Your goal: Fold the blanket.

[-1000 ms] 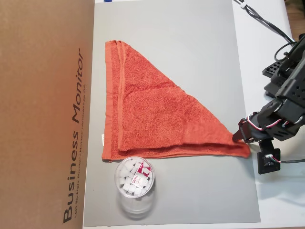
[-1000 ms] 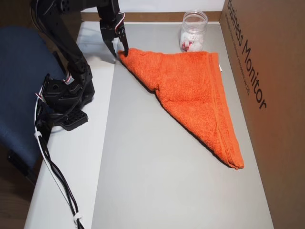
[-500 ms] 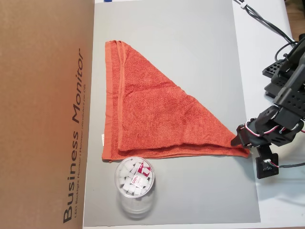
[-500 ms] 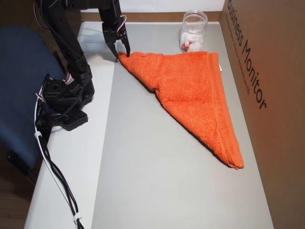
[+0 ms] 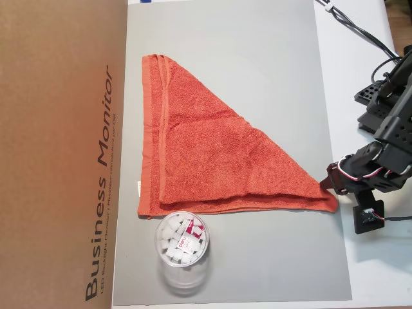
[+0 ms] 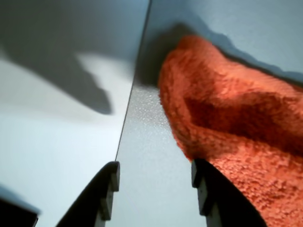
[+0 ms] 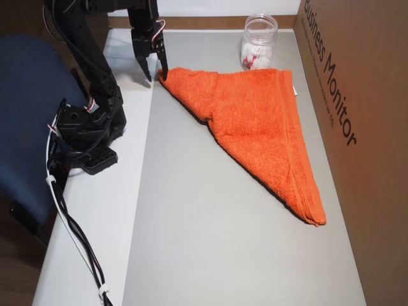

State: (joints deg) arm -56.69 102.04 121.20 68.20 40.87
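The orange-red blanket (image 5: 212,161) lies folded into a triangle on the grey mat (image 5: 257,64), also seen as the blanket (image 7: 255,121). Its pointed corner (image 5: 329,203) reaches the mat's right edge in an overhead view. My gripper (image 5: 327,183) hangs just over that corner, open. In the wrist view the gripper (image 6: 155,168) shows bare mat between its two fingers. There the blanket (image 6: 227,123) lies just beside the right finger (image 6: 208,194). In the other overhead view the gripper (image 7: 155,76) stands at the corner's tip.
A brown cardboard box (image 5: 58,154) runs along the mat's left side in an overhead view. A clear jar (image 5: 182,248) of white pieces stands beside the blanket's hem. The arm's base (image 7: 86,131) and cables (image 7: 76,242) sit on the white table, next to a blue chair (image 7: 25,115).
The gripper has drawn back slightly from the blanket's corner toward the mat's edge. The blanket has stayed in its place.
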